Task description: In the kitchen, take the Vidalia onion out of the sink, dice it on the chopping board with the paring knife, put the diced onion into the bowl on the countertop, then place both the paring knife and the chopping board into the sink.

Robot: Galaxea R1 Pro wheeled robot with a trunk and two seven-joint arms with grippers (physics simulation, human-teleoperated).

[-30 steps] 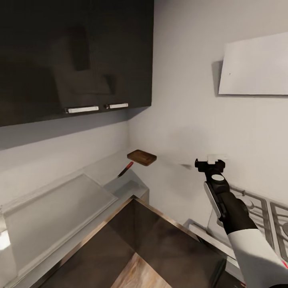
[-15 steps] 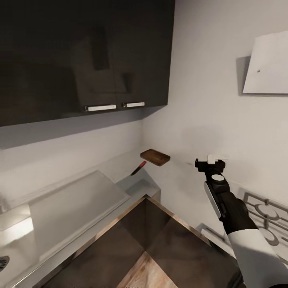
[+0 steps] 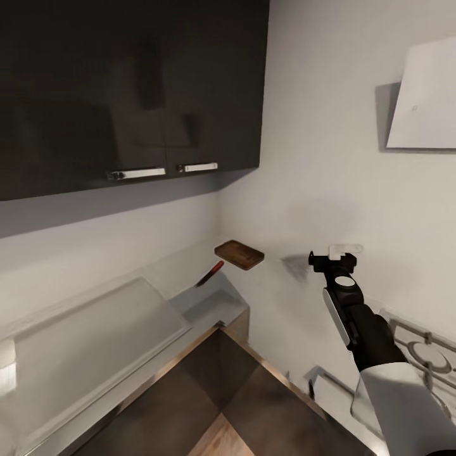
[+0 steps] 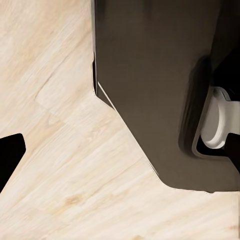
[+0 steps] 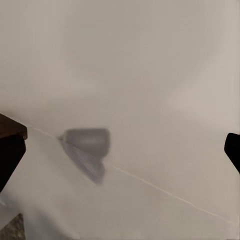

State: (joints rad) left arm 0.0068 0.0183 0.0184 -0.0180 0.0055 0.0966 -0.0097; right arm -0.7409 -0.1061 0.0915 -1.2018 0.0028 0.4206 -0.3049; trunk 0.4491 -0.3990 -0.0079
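The brown chopping board point(image 3: 239, 254) lies in the far corner of the countertop point(image 3: 212, 303), with a corner of the chopping board point(image 5: 9, 127) also in the right wrist view. The paring knife point(image 3: 209, 274), red-handled with a dark blade, rests just left of the board. The sink's flat steel drainboard point(image 3: 88, 342) stretches to the left. My right gripper point(image 3: 332, 258) hovers open and empty to the right of the board, apart from it, facing the wall. My left gripper point(image 4: 120, 150) points down at the wood floor point(image 4: 60, 165), a dark finger point(image 4: 10, 155) at each side edge of the picture. The onion and bowl are out of view.
Glossy black upper cabinets point(image 3: 126, 88) hang over the counter. A white hood point(image 3: 424, 95) is on the right wall above a stove point(image 3: 424, 348). In the left wrist view my dark base point(image 4: 160, 90) stands on the floor.
The whole head view has swung, shifting the board, knife and cabinets slightly left; the camera moved. My right arm holds the same pose, still open.
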